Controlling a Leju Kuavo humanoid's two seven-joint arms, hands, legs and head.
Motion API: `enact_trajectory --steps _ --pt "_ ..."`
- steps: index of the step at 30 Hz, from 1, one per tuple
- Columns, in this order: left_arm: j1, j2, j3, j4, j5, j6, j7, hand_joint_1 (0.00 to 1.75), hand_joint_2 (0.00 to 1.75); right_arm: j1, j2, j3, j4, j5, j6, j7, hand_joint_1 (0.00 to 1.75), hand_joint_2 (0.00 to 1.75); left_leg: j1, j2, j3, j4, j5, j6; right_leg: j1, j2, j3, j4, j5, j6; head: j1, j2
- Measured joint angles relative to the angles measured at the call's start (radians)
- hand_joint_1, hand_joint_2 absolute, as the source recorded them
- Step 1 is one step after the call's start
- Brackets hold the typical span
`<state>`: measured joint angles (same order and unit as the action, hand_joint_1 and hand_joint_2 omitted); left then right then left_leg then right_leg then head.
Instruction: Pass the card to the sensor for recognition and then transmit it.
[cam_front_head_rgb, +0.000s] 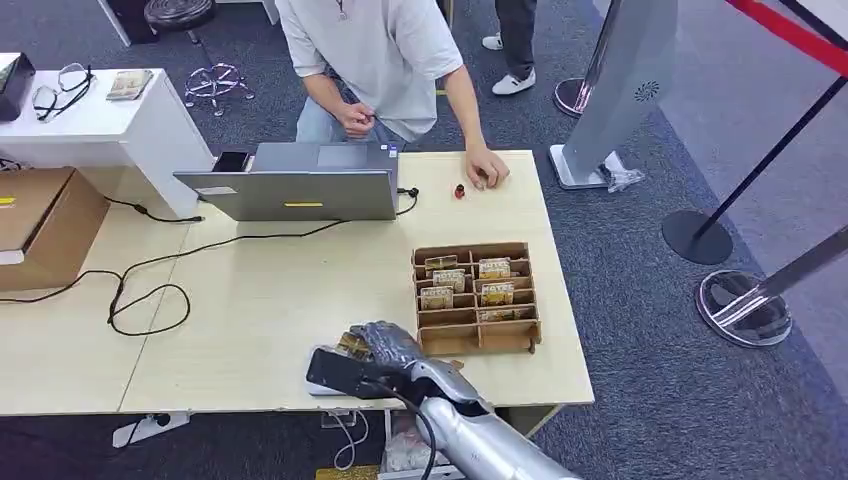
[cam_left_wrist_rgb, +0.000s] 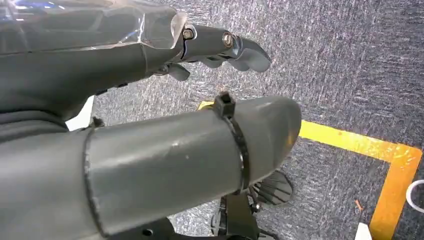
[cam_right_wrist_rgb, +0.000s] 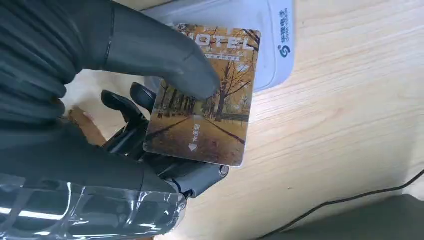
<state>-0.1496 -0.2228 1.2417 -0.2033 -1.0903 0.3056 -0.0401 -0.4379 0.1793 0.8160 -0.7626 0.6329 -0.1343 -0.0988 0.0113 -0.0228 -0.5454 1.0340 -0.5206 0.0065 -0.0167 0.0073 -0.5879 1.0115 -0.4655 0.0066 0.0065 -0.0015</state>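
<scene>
Right hand (cam_right_wrist_rgb: 125, 125) pinches the card (cam_right_wrist_rgb: 205, 100) between thumb and fingers (cam_right_wrist_rgb: 135, 95), one edge over the grey sensor (cam_right_wrist_rgb: 272, 45) on the tabletop (cam_right_wrist_rgb: 350, 125). Recognition step under way, by my reading. Next: carry card towards the person (cam_front_head_rgb: 370, 60). Left hand (cam_left_wrist_rgb: 150, 60) hangs, fingers open, holding nothing.

Laptop (cam_front_head_rgb: 300, 180): open, grey, upper centre of the wooden surface (cam_front_head_rgb: 250, 310), its back toward the camera.
Black cable (cam_front_head_rgb: 150, 290): loops across the left half of the surface.
Person (cam_front_head_rgb: 375, 60): top centre, light shirt, one hand (cam_front_head_rgb: 487, 170) resting on the surface.
Small red object (cam_front_head_rgb: 459, 191): just beside that hand.
Cardboard box (cam_front_head_rgb: 45, 225): left edge.
White cabinet (cam_front_head_rgb: 110, 125): upper left, glasses (cam_front_head_rgb: 55, 90) on top.
Stanchion bases (cam_front_head_rgb: 745, 305): right, on grey carpet.
</scene>
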Motion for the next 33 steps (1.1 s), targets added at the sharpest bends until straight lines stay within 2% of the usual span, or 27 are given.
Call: enact_trajectory --steps 17,22,33 --pt "-0.01 0.0 -0.001 0.0 -0.003 0.003 0.02 0.0 0.0 -0.035 0.074 0.0 0.116 0.008 0.02 -0.027 1.75 1.75 0.0 0.0 0.0 0.0 0.0 0.0 0.0 0.0 0.0 0.0 0.0 0.0 0.0 0.0" --pt "-0.013 -0.005 -0.001 0.0 0.007 0.021 0.021 0.0 0.0 -0.059 0.09 0.0 0.173 0.023 -0.026 -0.013 1.75 1.75 0.0 0.0 0.0 0.0 0.0 0.0 0.0 0.0 0.0 0.0 0.0 0.0 0.0 0.0" --pt "-0.014 -0.01 -0.001 0.0 0.006 0.024 0.021 0.0 0.0 -0.072 0.106 0.0 0.22 0.026 -0.051 0.004 1.75 1.75 0.0 0.0 0.0 0.0 0.0 0.0 0.0 0.0 0.0 0.0 0.0 0.0 0.0 0.0"
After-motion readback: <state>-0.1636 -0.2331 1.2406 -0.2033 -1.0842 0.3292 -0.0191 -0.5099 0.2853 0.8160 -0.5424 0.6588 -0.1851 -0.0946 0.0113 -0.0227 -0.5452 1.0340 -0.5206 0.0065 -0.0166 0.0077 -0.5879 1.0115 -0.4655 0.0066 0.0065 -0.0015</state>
